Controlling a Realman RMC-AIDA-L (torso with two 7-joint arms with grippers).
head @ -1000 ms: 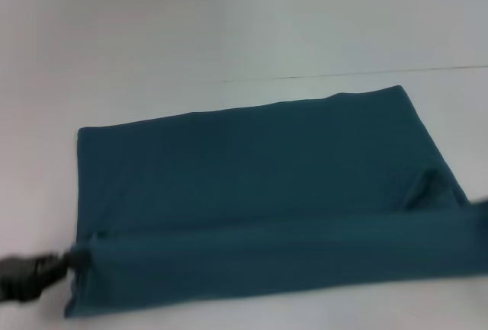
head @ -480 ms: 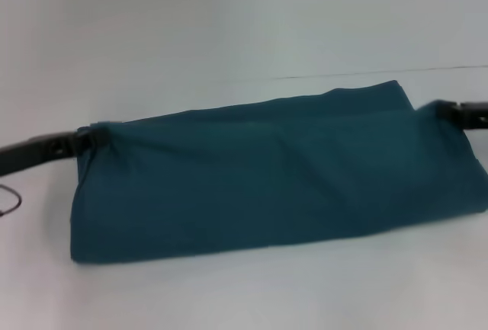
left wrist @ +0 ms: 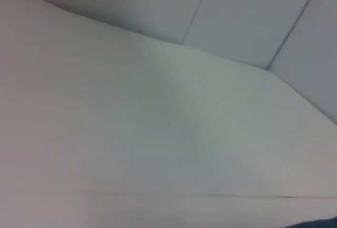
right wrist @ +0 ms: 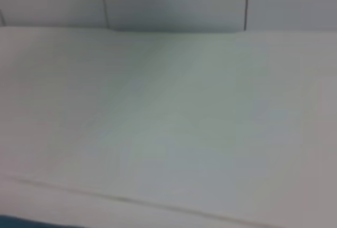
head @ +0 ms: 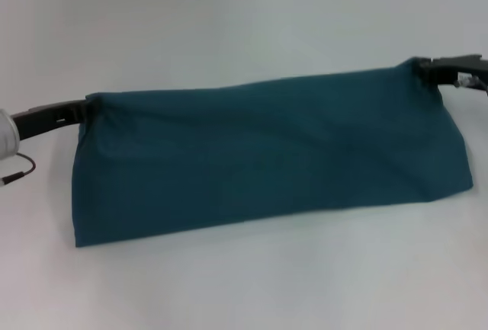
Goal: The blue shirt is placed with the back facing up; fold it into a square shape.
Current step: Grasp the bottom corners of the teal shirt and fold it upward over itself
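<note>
Change since a second ago: then the blue shirt lay flat on the table with a narrow near strip folded over; now it is doubled into a long band, its upper edge lifted and carried toward the far side.
Change in the last half second: both held corners have gone higher and farther; the right corner has moved most, and the cloth is drawn tauter between them.
Left claw: at the left end of the band, clenched on the upper left corner of the blue shirt, its black arm reaching in from the left edge.
Right claw: at the far right, clenched on the upper right corner of the blue shirt, held higher than the left corner.
Blue shirt, place: middle of the table, stretched left to right between the two claws; the top edge slopes up toward the right, and the near edge appears to rest on the table.
Cloth surface: plain, with soft diagonal folds running from the right corner.
Surroundings: pale table with a thin seam; grey wall panels beyond it in the wrist views.
Wrist views: only a sliver of blue cloth at the frame edge of each; no fingers visible.
In the way: nothing lies on the cloth or between the claws.
</note>
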